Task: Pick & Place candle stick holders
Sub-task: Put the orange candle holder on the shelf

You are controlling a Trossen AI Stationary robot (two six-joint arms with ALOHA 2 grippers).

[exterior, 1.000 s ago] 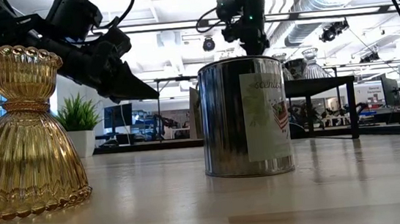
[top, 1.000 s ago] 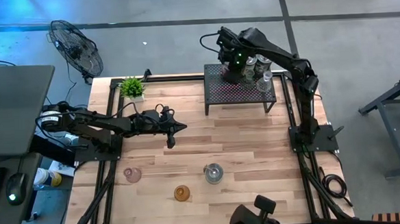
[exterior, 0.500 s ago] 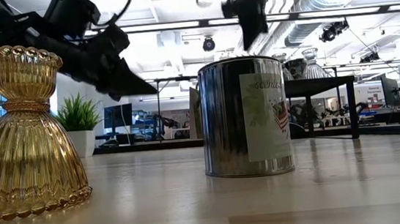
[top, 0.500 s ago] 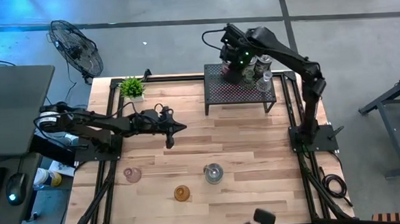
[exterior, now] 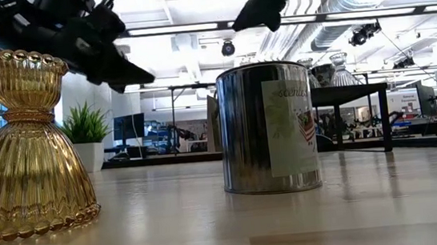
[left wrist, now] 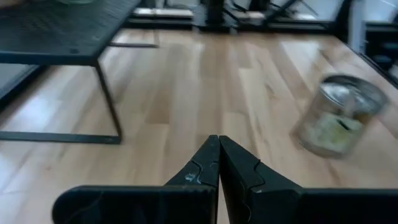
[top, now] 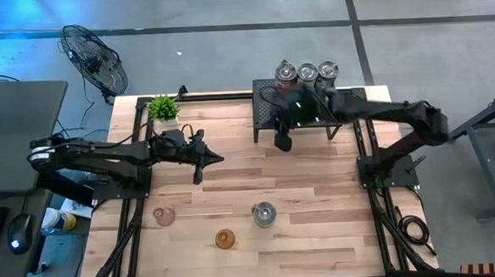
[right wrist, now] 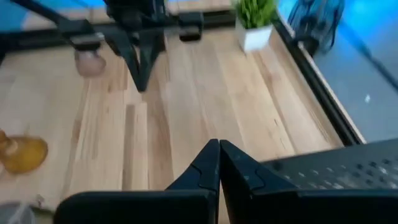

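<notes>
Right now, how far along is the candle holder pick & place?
Done: four holders stand on the black rack. In hand: nothing; the right gripper and the left gripper are both shut and empty. Left: the pink holder, the amber holder and the silvery holder on the table.

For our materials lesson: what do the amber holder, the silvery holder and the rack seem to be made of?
Amber holder: likely pressed glass, glossy and see-through, ribbed with a beaded rim. Silvery holder: mirror-like shell, possibly metal or silvered glass, with a paper-like label. Rack: apparently dark matte metal mesh on thin rod legs.
</notes>
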